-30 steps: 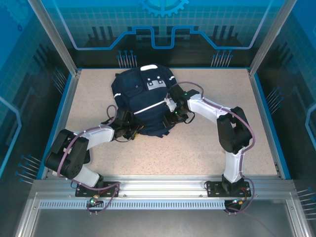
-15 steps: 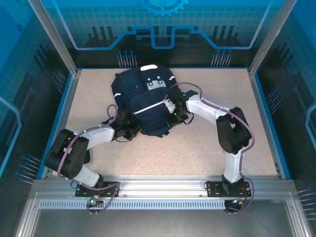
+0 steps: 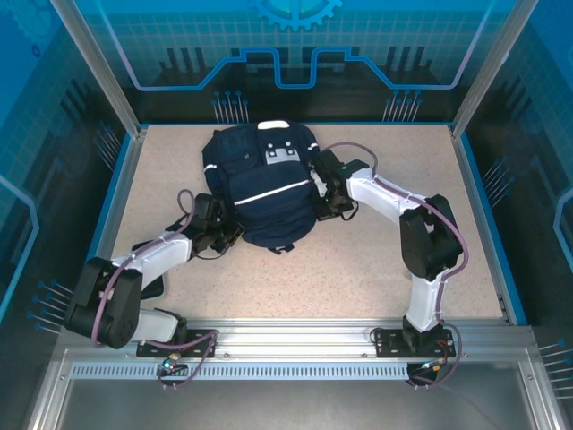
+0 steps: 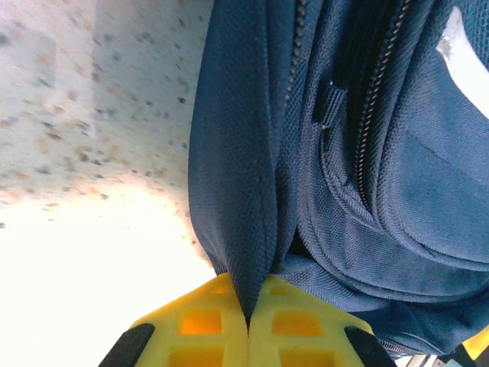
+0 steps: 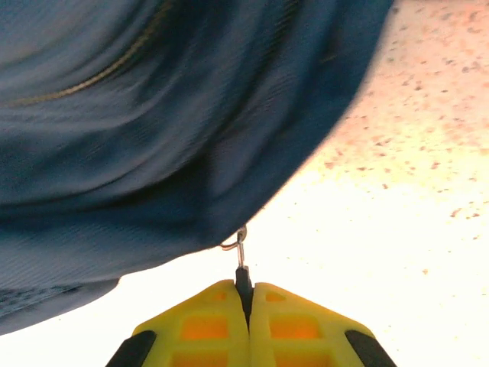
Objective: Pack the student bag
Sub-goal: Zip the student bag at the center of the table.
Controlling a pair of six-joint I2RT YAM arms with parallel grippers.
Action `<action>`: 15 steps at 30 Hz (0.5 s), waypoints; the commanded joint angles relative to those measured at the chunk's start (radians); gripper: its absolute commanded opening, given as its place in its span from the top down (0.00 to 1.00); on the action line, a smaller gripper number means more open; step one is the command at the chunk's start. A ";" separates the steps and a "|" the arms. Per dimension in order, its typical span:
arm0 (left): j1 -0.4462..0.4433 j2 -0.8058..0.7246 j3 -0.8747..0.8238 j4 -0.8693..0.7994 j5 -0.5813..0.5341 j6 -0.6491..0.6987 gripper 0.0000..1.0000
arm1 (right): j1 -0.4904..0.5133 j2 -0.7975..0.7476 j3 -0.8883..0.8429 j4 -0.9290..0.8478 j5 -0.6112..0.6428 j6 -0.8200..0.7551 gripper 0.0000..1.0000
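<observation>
Directly ahead, student bag pinched in left gripper.

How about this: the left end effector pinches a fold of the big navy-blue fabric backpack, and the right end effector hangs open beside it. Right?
Not quite. The right end effector is shut on a small dark zipper pull of the large navy-blue fabric backpack, as the right wrist view shows. The left end effector does pinch a fold of it.

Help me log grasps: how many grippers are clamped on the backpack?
2. Left gripper pinches a fabric fold of the student bag; right gripper pinches its zipper pull.
</observation>
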 commanded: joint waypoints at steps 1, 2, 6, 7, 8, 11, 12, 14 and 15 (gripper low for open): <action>0.070 -0.064 -0.009 -0.179 -0.056 0.120 1.00 | 0.000 0.011 0.044 -0.046 0.040 0.006 0.98; 0.090 -0.073 -0.003 -0.200 -0.055 0.139 1.00 | 0.015 0.010 0.047 -0.038 0.018 -0.005 0.99; 0.186 -0.098 0.024 -0.252 -0.022 0.209 0.96 | 0.117 0.012 0.046 0.005 -0.119 -0.041 1.00; 0.203 -0.101 0.034 -0.270 -0.019 0.224 0.92 | 0.140 0.012 0.044 0.023 -0.152 -0.039 1.00; 0.218 -0.106 0.044 -0.286 -0.019 0.233 0.86 | 0.161 0.010 0.041 0.037 -0.172 -0.034 1.00; 0.248 -0.131 0.069 -0.345 -0.038 0.252 0.61 | 0.208 0.013 0.044 0.086 -0.244 0.003 1.00; 0.251 -0.144 0.075 -0.368 -0.053 0.252 0.52 | 0.220 0.015 0.043 0.106 -0.265 0.019 1.00; 0.252 -0.168 0.089 -0.416 -0.057 0.224 0.43 | 0.243 0.017 0.042 0.140 -0.299 0.048 1.00; 0.251 -0.180 0.091 -0.417 -0.022 0.201 0.39 | 0.253 0.020 0.043 0.155 -0.314 0.060 1.00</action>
